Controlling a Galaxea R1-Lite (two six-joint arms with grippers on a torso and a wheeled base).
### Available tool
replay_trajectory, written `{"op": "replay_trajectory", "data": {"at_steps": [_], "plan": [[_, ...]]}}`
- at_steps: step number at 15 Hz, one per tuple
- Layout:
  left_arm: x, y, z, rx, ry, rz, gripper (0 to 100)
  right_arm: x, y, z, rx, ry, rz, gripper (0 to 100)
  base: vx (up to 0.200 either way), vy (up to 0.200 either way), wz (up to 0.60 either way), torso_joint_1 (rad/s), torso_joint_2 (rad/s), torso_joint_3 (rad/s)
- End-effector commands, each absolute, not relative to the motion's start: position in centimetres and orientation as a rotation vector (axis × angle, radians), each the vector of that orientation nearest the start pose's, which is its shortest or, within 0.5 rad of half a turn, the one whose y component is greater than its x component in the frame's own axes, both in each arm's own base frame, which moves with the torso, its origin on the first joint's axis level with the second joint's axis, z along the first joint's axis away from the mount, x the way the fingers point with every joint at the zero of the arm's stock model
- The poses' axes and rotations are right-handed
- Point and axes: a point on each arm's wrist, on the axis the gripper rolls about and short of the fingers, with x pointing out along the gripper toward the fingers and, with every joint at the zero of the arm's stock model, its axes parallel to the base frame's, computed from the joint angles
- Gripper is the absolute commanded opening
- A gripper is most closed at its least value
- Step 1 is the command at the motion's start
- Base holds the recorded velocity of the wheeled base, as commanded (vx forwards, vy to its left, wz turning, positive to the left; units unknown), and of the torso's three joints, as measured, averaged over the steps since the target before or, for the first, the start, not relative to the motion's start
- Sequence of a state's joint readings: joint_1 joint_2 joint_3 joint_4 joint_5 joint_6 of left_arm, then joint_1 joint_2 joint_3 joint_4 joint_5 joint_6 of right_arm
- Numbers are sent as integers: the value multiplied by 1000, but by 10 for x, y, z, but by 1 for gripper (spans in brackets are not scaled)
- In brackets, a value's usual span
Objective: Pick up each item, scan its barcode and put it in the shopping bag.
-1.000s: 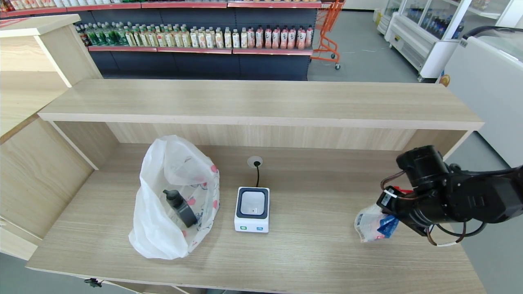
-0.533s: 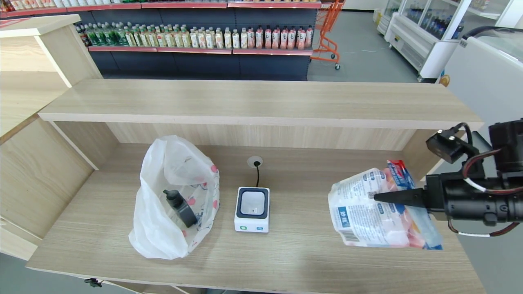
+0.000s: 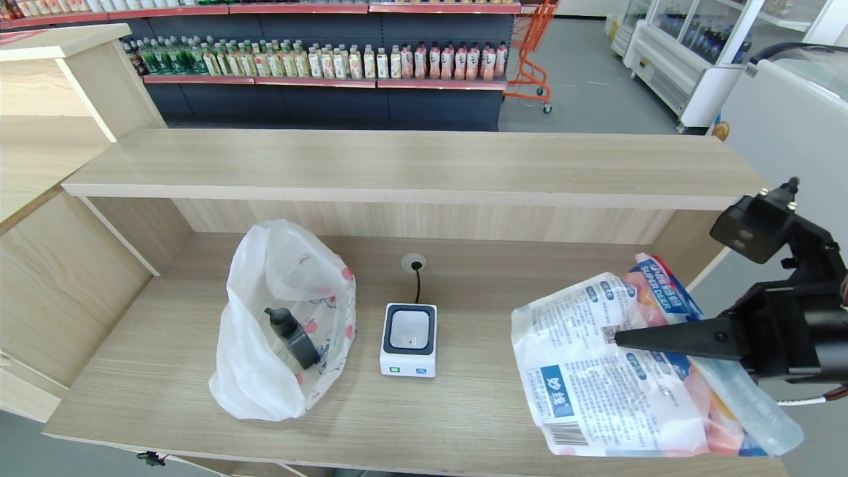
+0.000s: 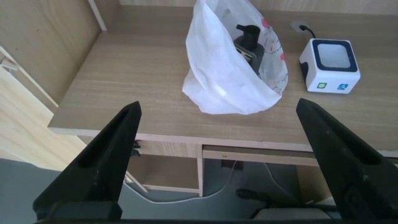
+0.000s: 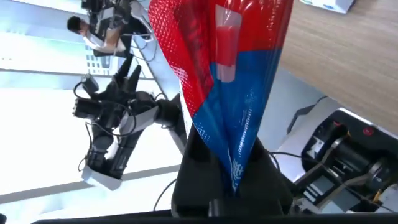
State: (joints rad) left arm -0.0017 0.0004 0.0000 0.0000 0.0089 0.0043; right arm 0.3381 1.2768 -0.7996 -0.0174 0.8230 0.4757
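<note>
Right gripper (image 3: pixel 627 338): one black tapered finger lies across the top face of a large crinkled plastic packet, white with blue and red print (image 3: pixel 596 391). The opposing finger is hidden beneath the film. The jaws are nearly closed, pinching the packet's sealed end. In the right wrist view the red mesh-patterned and blue end of the packet (image 5: pixel 230 93) is squeezed to a narrow pleat where it enters the black jaws.

The packet is soft, glossy and wrinkled. It hangs from the right gripper, well above the right front part of the pale wood-grain laminate counter (image 3: pixel 477 411). A barcode sits at its near left corner. The packet does not touch the counter. The right arm is cut off by the frame edge.

Left gripper (image 4: pixel 219 109): two matte black wedge fingers spread wide, nothing between them, out beyond the counter's front edge.

Thin, translucent white plastic shopping bag with pink spots (image 3: pixel 265 371) slumps open on the left of the counter. Inside it leans a dark grey pump bottle (image 3: pixel 291 338), its base partly hidden by folds of the bag.

A white box-shaped scanner with a dark-framed window (image 3: pixel 409 339) stands just beside the bag and well apart from the packet. Its black cable runs into a round grommet (image 3: pixel 414 263)
</note>
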Motion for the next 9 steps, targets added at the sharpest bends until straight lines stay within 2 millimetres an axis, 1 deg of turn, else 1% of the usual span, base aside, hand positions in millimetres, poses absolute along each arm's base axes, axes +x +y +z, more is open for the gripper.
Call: {"op": "replay_trajectory", "data": {"at_steps": [1, 3, 4, 7, 9], "plan": [[-23, 0, 75, 5, 0, 9, 100, 165, 97, 240, 539, 744, 990, 0, 0, 0, 0, 0, 0, 0], [-23, 0, 75, 5, 0, 8, 100, 159, 114, 236, 541, 780, 967, 0, 0, 0, 0, 0, 0, 0], [-23, 0, 75, 5, 0, 8, 100, 155, 120, 232, 525, 805, 991, 0, 0, 0, 0, 0, 0, 0], [-23, 0, 75, 5, 0, 9, 100, 162, 130, 223, 508, 850, 993, 0, 0, 0, 0, 0, 0, 0], [-23, 0, 75, 5, 0, 9, 100, 166, 133, 222, 508, 845, 995, 0, 0, 0, 0, 0, 0, 0]]}}
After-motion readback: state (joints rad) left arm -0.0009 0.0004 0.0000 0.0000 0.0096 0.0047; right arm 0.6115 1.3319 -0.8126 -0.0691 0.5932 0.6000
